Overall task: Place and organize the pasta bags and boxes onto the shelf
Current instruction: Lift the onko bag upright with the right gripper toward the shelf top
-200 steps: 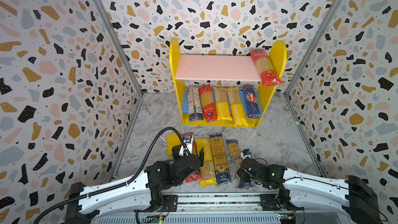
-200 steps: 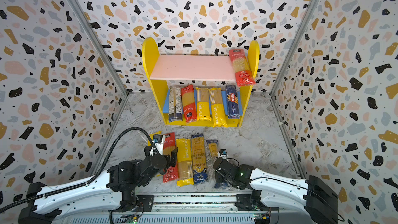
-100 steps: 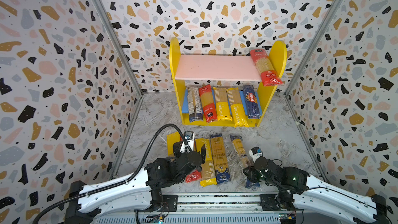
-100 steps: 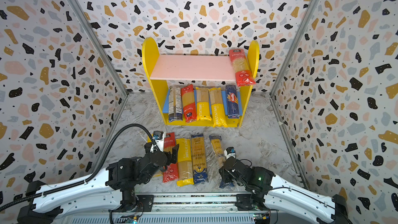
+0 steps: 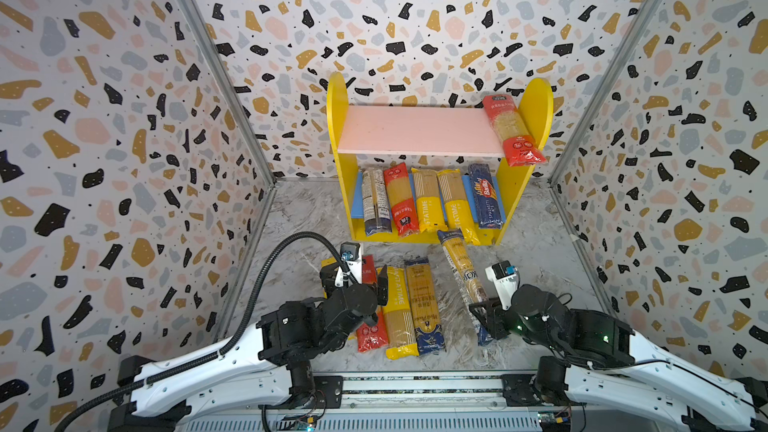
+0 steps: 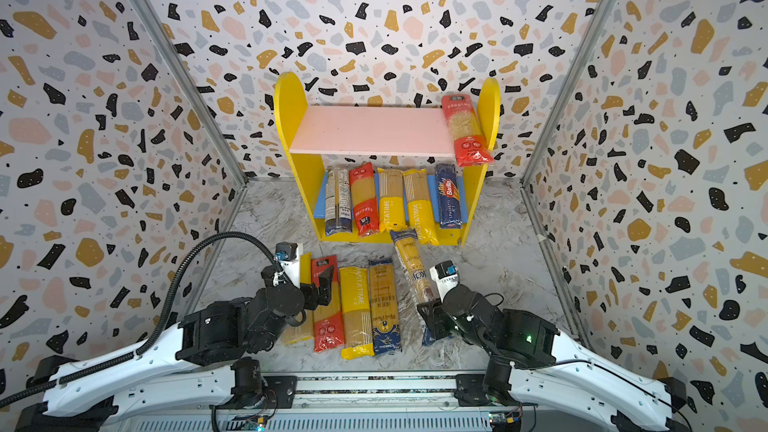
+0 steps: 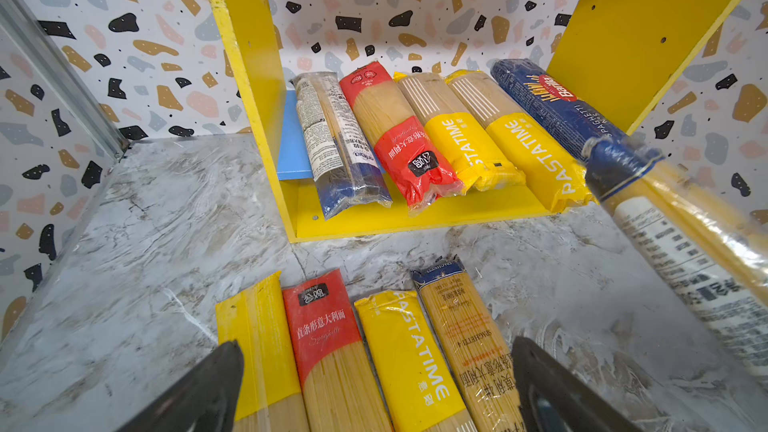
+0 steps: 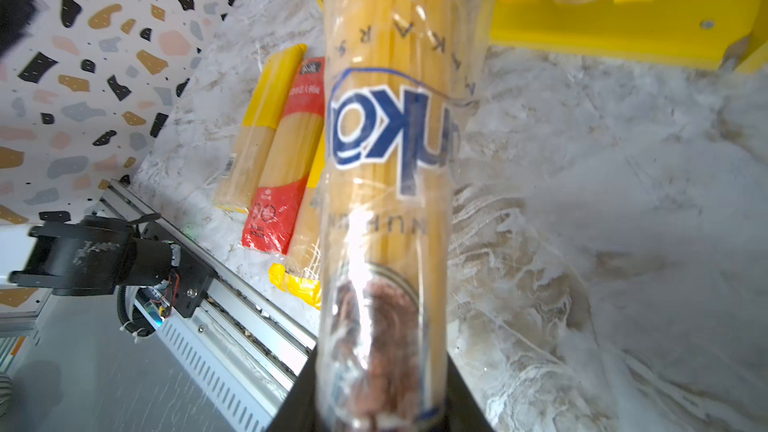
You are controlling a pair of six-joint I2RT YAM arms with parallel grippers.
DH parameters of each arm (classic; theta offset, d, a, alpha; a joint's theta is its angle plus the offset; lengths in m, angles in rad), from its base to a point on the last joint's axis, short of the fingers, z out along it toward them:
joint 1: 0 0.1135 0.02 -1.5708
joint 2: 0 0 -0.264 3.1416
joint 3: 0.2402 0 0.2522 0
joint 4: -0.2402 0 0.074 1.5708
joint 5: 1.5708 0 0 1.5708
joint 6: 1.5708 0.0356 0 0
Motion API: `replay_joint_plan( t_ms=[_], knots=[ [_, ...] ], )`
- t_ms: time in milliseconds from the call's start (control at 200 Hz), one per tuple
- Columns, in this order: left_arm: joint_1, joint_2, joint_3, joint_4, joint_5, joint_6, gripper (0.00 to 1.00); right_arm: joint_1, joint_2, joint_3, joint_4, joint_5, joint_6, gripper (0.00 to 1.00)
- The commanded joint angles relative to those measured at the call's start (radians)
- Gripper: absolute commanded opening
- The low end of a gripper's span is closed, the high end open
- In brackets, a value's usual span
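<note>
The shelf point(image 5: 337, 118) point(image 6: 286, 118) stands at the back. Its pink upper board point(image 5: 415, 130) carries one red pack point(image 5: 512, 130) at the right end. Several pasta packs point(image 5: 424, 197) point(image 7: 461, 139) lie side by side on the blue lower board. Several more point(image 5: 419, 301) point(image 6: 353, 305) point(image 7: 399, 347) lie in a row on the floor. My left gripper point(image 5: 357, 284) point(image 6: 305, 284) point(image 7: 374, 351) hangs open over that row, holding nothing. My right gripper point(image 5: 486, 317) point(image 6: 430, 317) point(image 8: 380, 367) is shut on a navy-and-clear pack point(image 5: 459, 263) point(image 6: 409, 259) point(image 8: 395, 139) point(image 7: 685, 243), whose far end points at the shelf's base.
Speckled walls point(image 5: 124, 160) close in the left, right and back of the marble floor point(image 5: 299, 218). A metal rail point(image 5: 415, 384) runs along the front edge between the two arm bases. Bare floor lies left and right of the shelf.
My right gripper has carried the navy-and-clear pack up, so its far end now reaches the shelf's base. My left gripper has risen over the floor row, still open.
</note>
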Motion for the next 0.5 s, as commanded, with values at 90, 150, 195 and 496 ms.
replay_joint_plan(
  t_ms=[90, 150, 195, 496],
  knots=[
    [-0.003, -0.002, 0.057, -0.018, -0.03, 0.043, 0.99, 0.02, 0.046, 0.233, 0.093, 0.101, -0.141, 0.11],
    [-0.004, -0.007, 0.065, -0.022, -0.037, 0.051, 0.99, 0.021, 0.067, 0.286, 0.099, 0.103, -0.168, 0.11],
    [-0.004, -0.009, 0.071, -0.024, -0.04, 0.055, 0.99, 0.023, 0.086, 0.328, 0.1, 0.107, -0.188, 0.11],
    [-0.003, 0.004, 0.131, -0.027, -0.05, 0.093, 0.99, 0.022, 0.321, 0.692, 0.081, 0.223, -0.36, 0.11]
  ],
)
